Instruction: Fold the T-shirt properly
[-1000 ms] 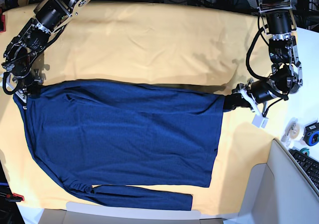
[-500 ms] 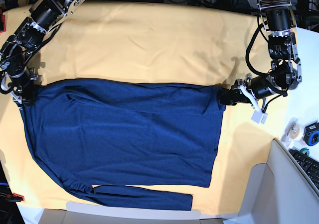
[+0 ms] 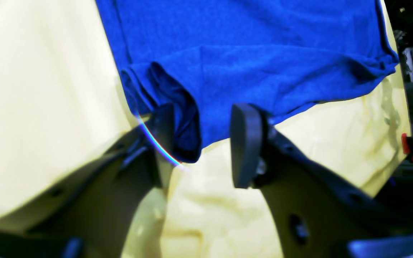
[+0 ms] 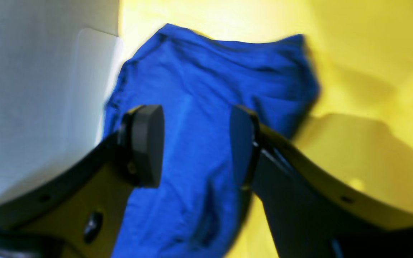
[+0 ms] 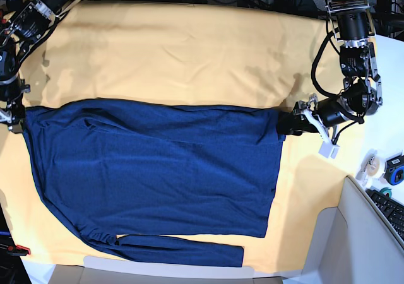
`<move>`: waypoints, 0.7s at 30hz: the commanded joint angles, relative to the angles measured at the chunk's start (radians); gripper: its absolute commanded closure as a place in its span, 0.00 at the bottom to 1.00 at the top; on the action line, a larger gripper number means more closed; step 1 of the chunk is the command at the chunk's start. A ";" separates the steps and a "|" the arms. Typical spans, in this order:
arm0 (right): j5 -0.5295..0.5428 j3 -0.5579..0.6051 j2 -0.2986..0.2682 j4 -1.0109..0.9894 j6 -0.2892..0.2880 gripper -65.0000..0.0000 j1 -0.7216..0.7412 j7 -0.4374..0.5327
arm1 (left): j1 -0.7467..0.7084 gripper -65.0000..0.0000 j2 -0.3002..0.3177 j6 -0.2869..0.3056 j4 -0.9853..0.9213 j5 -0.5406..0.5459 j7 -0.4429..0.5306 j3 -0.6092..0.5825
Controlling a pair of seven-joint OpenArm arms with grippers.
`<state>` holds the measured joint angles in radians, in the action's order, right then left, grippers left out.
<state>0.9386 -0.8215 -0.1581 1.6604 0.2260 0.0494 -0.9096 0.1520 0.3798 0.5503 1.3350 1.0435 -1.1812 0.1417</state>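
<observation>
No brand, label or readable writing shows on any item in the three views.

**Shirt.** The shirt [image 5: 158, 170] lies flat on the yellow cloth [image 5: 189, 50], spread across the width between the two claws. One sleeve [image 5: 183, 251] is folded along the near edge of the body, well apart from both claws.

**Left claw.** The left claw [image 3: 201, 143] stands at the shirt's hem corner. Its jaws are parted, with a clear gap between the two pads. In the left wrist view the bunched hem corner [image 3: 177, 118] of the shirt reaches into that gap and lies against the inner face of one finger [image 3: 161, 122]; the other finger [image 3: 246, 143] sits at the edge of the fabric. Neither pad presses the fabric against the other. In the base view this claw [image 5: 287, 124] sits just at the hem corner.

**Right claw.** The right claw [image 4: 195, 143] stands above the opposite end of the shirt. Its jaws are likewise spread, and the blue fabric [image 4: 206, 107] passes beneath and between the pads without being pinched. In the base view this claw [image 5: 12, 117] is at the frame edge, touching or just beside the shirt's corner; which cannot be told.
</observation>
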 commanded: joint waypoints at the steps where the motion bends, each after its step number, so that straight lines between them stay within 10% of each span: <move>1: 0.007 -0.028 -0.016 0.021 -0.010 0.54 -0.001 0.014 | 0.021 0.59 0.015 0.004 0.016 -0.015 0.011 0.002; 21: 0.009 -0.121 0.021 0.016 -0.010 0.54 -0.098 0.013 | 0.070 0.59 -0.014 0.014 -0.168 -0.082 0.013 0.009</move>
<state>0.9379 -0.9394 -0.1184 1.6585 0.2306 -0.0555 -0.9077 0.2028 0.3500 0.5610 1.1522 0.9501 -1.1744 0.1452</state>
